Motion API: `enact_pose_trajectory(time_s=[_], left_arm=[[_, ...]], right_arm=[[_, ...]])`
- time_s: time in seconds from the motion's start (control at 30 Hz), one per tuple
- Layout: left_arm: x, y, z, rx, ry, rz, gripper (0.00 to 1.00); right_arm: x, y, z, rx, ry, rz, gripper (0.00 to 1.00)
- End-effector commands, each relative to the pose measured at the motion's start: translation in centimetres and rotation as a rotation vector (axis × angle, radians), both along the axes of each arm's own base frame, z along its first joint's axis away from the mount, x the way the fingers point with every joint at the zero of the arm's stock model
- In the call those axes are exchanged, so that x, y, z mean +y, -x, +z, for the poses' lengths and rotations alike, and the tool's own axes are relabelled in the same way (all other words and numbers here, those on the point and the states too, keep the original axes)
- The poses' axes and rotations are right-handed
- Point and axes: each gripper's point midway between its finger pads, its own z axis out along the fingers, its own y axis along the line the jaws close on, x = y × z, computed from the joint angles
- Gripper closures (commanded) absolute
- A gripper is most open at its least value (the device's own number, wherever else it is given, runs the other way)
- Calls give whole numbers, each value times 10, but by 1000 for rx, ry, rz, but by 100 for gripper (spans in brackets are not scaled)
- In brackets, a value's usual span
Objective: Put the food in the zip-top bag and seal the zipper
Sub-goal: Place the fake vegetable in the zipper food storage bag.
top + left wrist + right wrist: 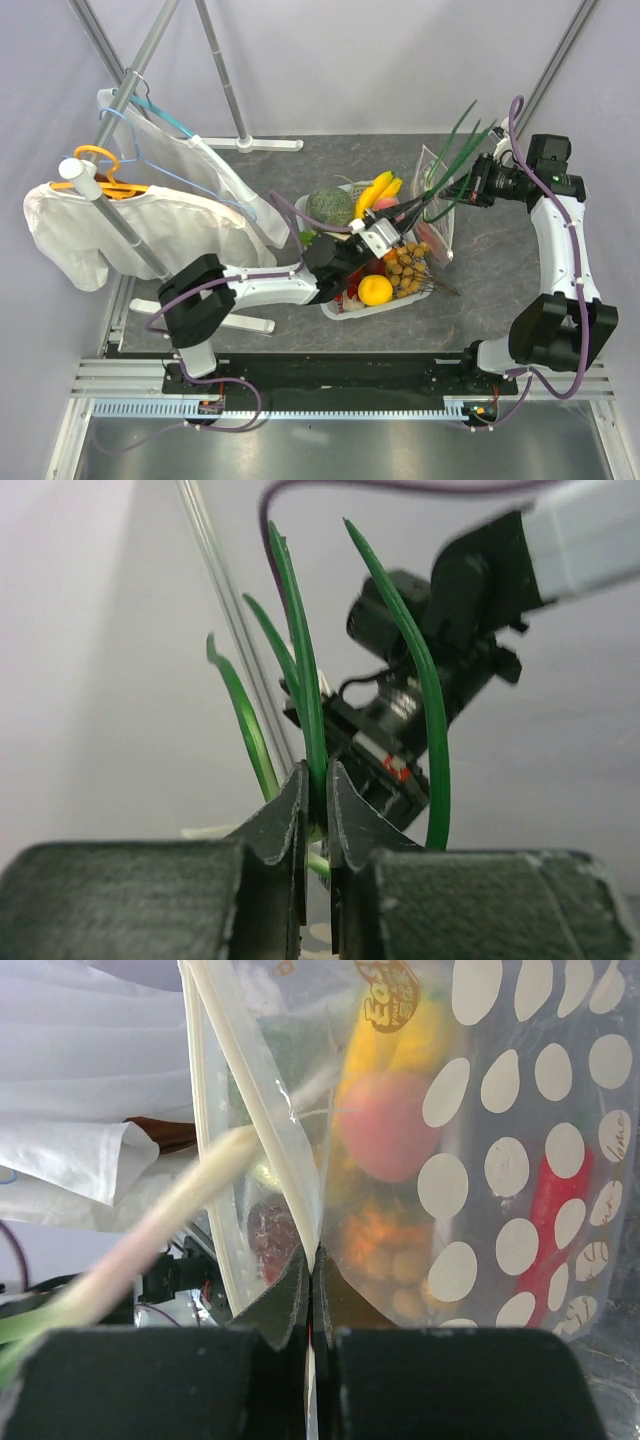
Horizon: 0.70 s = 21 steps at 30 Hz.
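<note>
Starting at the left gripper (317,780), we find its jaws pressed nearly together on the stalk of a green onion (300,660), whose leaves rise toward the right arm. The right gripper (312,1270) is closed on the edge of the zip-top bag (520,1160) and holds it upright just beside the white basket (345,308). The zipper (245,1080) appears parted, so the mouth is open. The pale end of the onion lies at this mouth; we cannot tell if it is already inside. Yellow and red food shows through the dotted film, inside or behind we cannot say.

We judge the step to be loading the onion. The next move calls for sliding the stalk lengthwise into the mouth with the edge held up; the long leaves may catch on the zipper.
</note>
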Motion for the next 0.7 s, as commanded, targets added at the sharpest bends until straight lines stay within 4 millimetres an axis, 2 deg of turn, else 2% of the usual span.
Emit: enact_pose_trajectory(time_s=[0.0, 0.07, 0.1, 0.23, 0.33, 0.43, 0.53, 0.6, 0.67], left_arm=[[1, 2, 4, -195, 80, 91, 95], [3, -3, 3, -221, 103, 129, 92], [-1, -8, -3, -224, 106, 136, 92], [-9, -15, -2, -231, 126, 146, 91], [-11, -14, 6, -226, 154, 132, 91], [-6, -12, 22, -219, 198, 119, 91], [-1, -16, 28, -201, 216, 140, 91], [-2, -21, 25, -200, 198, 153, 91], [-8, -25, 15, -215, 164, 168, 90]], right_arm=[[4, -1, 13, -45, -43, 39, 100], [6, -1, 14, -41, -54, 46, 100], [7, 0, 16, -44, -61, 51, 100], [7, 0, 13, -30, -69, 56, 100], [7, 0, 11, -23, -68, 56, 100], [4, 0, 7, -22, -43, 47, 100], [5, 0, 4, -15, -43, 51, 100], [6, 1, 5, -16, -47, 60, 100], [6, 1, 7, -21, -49, 63, 100]])
